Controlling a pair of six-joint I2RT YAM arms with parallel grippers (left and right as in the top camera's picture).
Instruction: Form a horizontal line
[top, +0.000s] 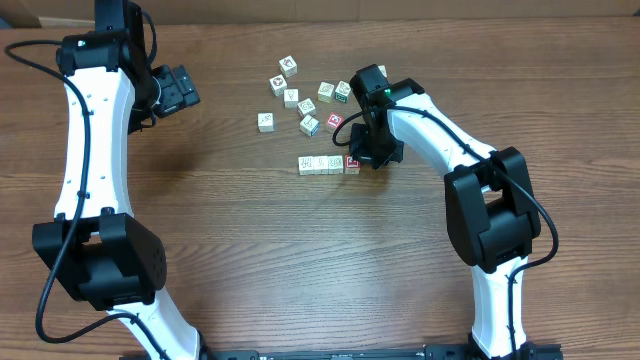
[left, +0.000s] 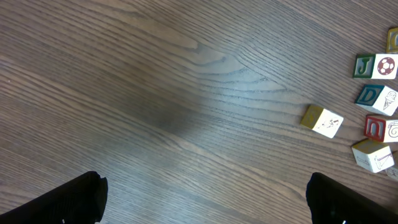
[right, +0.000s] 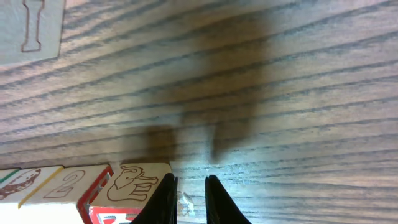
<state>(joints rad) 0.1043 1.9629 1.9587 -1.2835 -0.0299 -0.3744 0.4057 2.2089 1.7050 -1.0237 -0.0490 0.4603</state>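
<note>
The horizontal line (top: 328, 164) is a row of several small touching cubes with pale faces; the rightmost one is red-faced (top: 352, 163). My right gripper (top: 368, 155) is low at the row's right end. In the right wrist view its fingers (right: 189, 180) are nearly closed and hold nothing. The left finger touches the side of the end cube with an animal drawing (right: 134, 180). My left gripper (top: 185, 90) is far to the left above bare table, with its fingers (left: 205, 199) wide open and empty.
Several loose cubes (top: 305, 95) lie scattered behind the row. Some show at the right edge of the left wrist view (left: 322, 120). A pale cube face with a letter (right: 31, 28) is at the top left of the right wrist view.
</note>
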